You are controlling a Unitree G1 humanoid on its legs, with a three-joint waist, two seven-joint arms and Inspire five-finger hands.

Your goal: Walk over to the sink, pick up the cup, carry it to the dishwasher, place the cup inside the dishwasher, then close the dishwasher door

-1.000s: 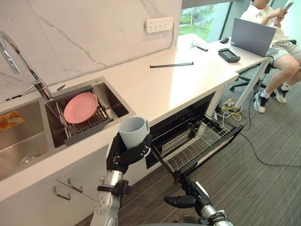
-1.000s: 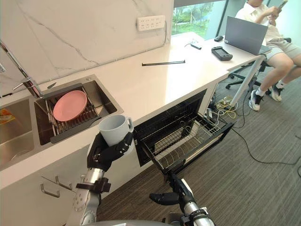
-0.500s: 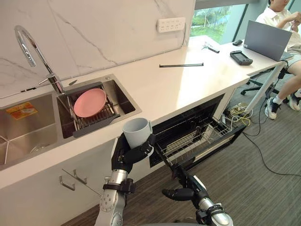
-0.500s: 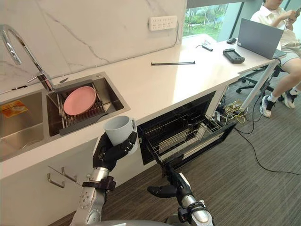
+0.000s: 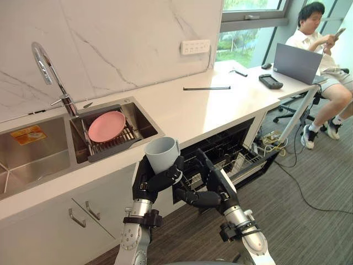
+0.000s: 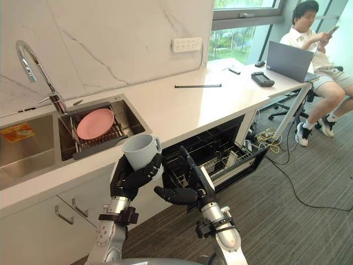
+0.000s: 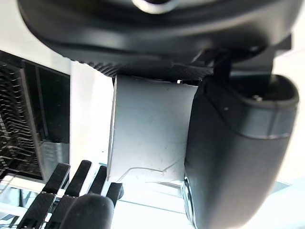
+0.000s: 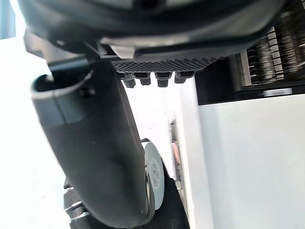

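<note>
two hands show below the counter edge. the left hand [image 5: 157,181] is wrapped round a pale blue-grey cup [image 5: 161,154], fingers and thumb curled about its lower half, and holds it upright with the mouth facing up. the cup is in front of the white counter [image 5: 193,107], just left of the dishwasher's opening, over the floor and not inside the machine. in the left wrist view the cup's wall [image 7: 150,129] lies against the palm with the thumb [image 7: 228,157] pressed along one side.

the right hand [image 5: 212,194] hangs just below and to the right of the cup, its fingers stretched out straight toward the left hand, thumb apart, holding nothing. it is in front of the dishwasher [image 5: 220,149], whose door is down with the wire rack [image 5: 234,160] drawn partly out.

to the left the sink [image 5: 143,118] holds a pink plate [image 5: 106,126] leaning on a drain rack, with a tall faucet [image 5: 49,69] behind it. a thin black rod [image 5: 207,88] lies on the counter. further right a person [image 5: 317,38] sits at a desk behind a grey laptop [image 5: 298,62]
</note>
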